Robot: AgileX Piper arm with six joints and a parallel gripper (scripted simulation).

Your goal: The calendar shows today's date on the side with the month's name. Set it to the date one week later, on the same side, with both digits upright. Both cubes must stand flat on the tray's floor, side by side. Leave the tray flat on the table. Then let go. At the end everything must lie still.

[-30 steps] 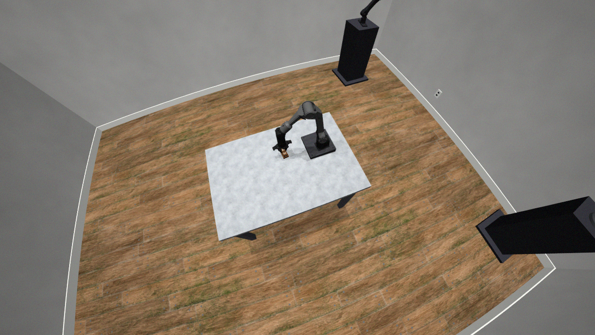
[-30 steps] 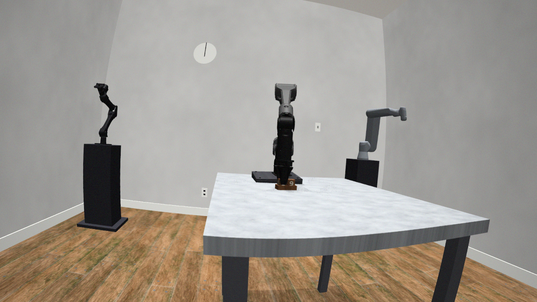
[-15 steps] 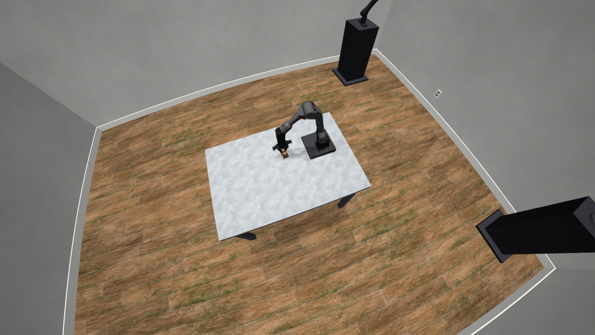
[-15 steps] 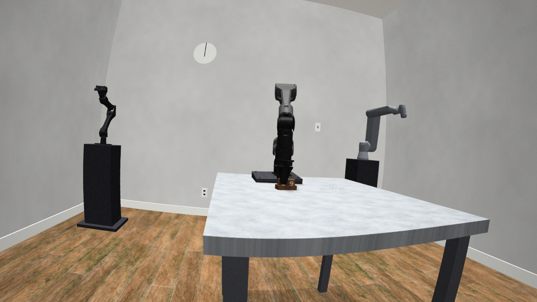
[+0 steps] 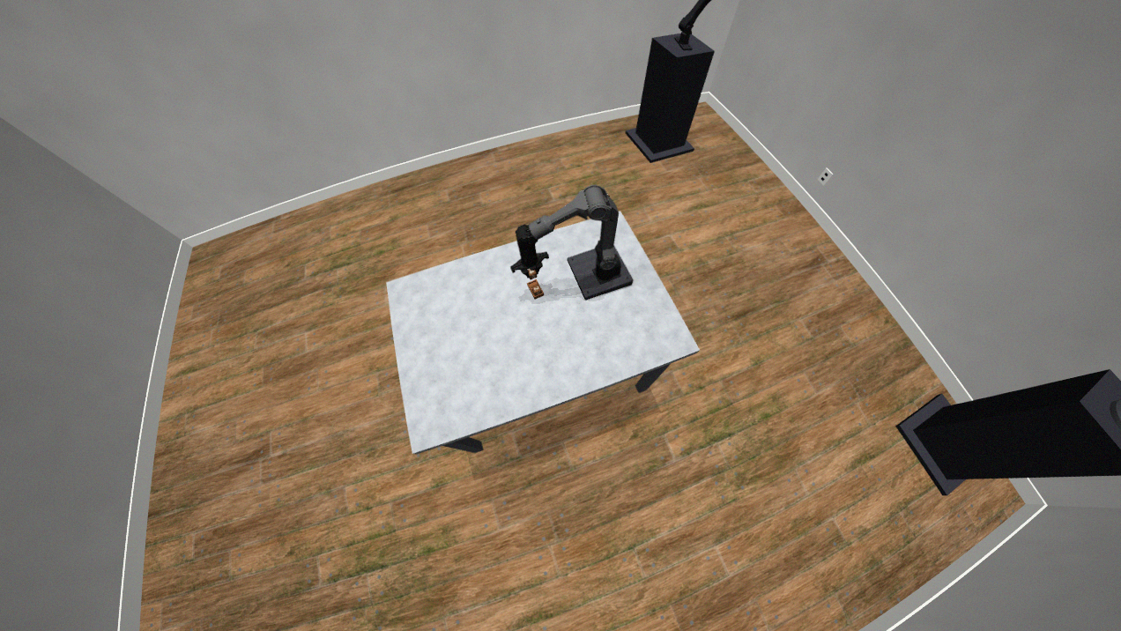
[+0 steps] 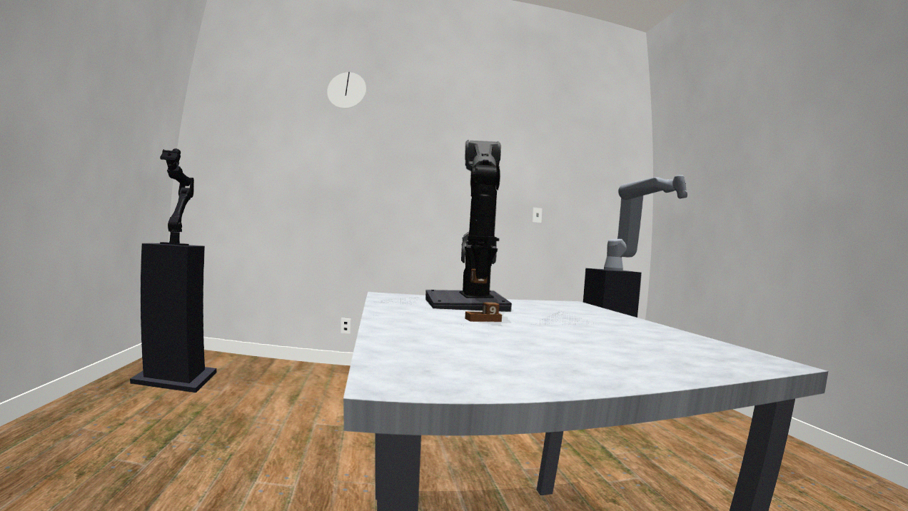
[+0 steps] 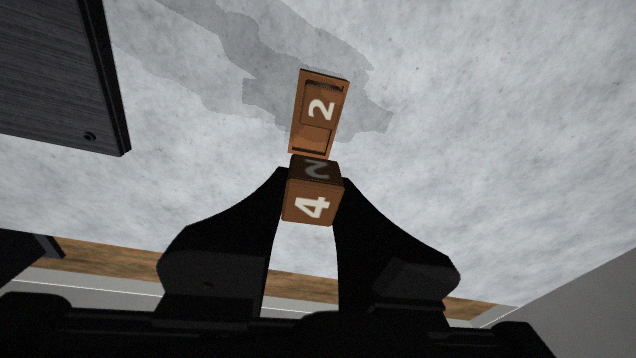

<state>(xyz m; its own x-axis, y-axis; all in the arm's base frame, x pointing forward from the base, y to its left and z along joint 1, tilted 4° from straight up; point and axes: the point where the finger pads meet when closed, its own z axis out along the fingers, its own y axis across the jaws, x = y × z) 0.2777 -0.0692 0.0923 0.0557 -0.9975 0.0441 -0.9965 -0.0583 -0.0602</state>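
Note:
A brown wooden tray (image 7: pixel 312 139) (image 6: pixel 475 316) (image 5: pixel 537 296) lies flat on the grey table (image 5: pixel 509 360) (image 6: pixel 508 361) (image 7: pixel 475 125). One cube (image 7: pixel 321 108) (image 6: pixel 492 309) stands in its far slot, with a 2 on top and a 9 toward the exterior camera. The near slot is empty. My gripper (image 7: pixel 311 185) (image 6: pixel 477 277) (image 5: pixel 531 270) is shut on the second cube (image 7: pixel 312 204) (image 6: pixel 475 275). It holds the cube in the air above the tray. That cube shows a 4 toward the wrist camera and a 2 on the face next to it.
The arm's black base plate (image 7: pixel 50 75) (image 5: pixel 599 280) (image 6: pixel 467 298) lies on the table close behind the tray. Two other arms on black pedestals (image 6: pixel 171 304) (image 6: pixel 612 288) stand on the floor, away from the table.

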